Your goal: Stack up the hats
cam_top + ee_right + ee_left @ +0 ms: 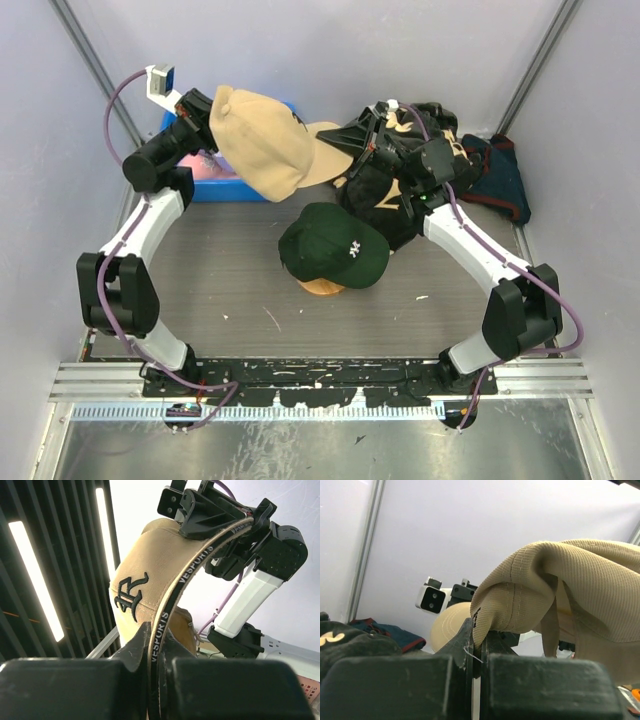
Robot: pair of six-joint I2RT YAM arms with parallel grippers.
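Observation:
A tan cap [262,145] hangs in the air over the back of the table, held between both grippers. My left gripper [212,108] is shut on its rear edge; the left wrist view shows the tan fabric [580,580] pinched at the gripper [480,647]. My right gripper [352,148] is shut on the front rim; the right wrist view shows the cap [150,565] with its black sweatband clamped at the gripper [159,642]. A dark green cap [335,248] sits on a wooden stand [322,288] at mid-table. The lavender cap is partly hidden in the blue bin.
A blue bin [232,188] stands at the back left under my left arm, with something pink [215,166] in it. A black cloth with tan marks [392,200] lies at the back right under my right arm. A dark blue and red cloth [502,175] lies beside it.

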